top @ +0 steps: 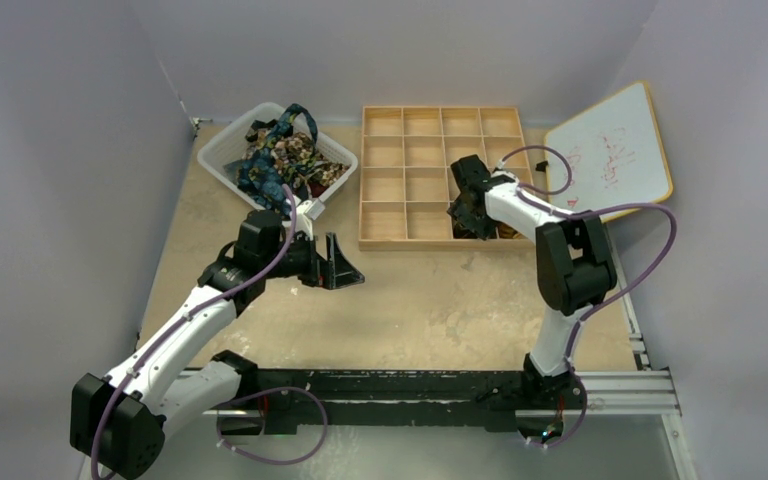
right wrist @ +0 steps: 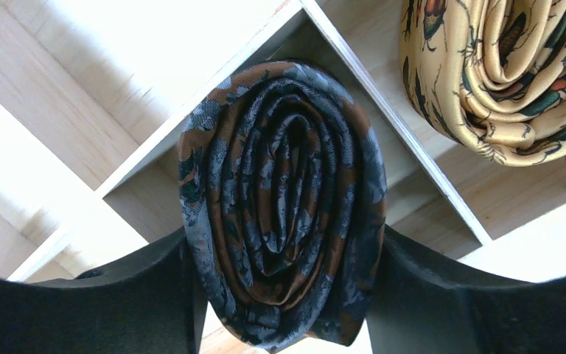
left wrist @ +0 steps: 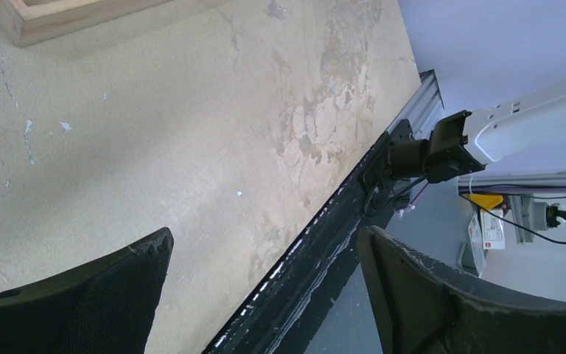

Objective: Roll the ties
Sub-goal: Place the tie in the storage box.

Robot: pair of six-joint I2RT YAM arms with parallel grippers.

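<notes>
While the left gripper (top: 345, 265) is hovering over the table (top: 440, 310), just in front of the near left corner of the wooden tray (top: 363, 190), its fingers (left wrist: 103, 295) are standing spread wide, and its wrist camera is looking between them at worn tabletop. Farther back, the right gripper (top: 472, 212) is reaching down into the near right part of the tray and is pinching a rolled tie (right wrist: 284, 184), dark brown with grey-blue blotches. Its two fingers are pressing against either side of the coil, and the spiral end is facing the wrist camera. Whether the roll is resting on the tray floor is not showing. Just beside it, in the neighbouring compartment toward the near right corner, a rolled gold tie (right wrist: 501, 81) is lying. Beyond the left arm, at the far left of the table, a white basket (top: 222, 150) is holding a tangled heap of loose ties (top: 282, 155), blue and brown floral. At the far right, a whiteboard (top: 610, 150) is sitting askew.
</notes>
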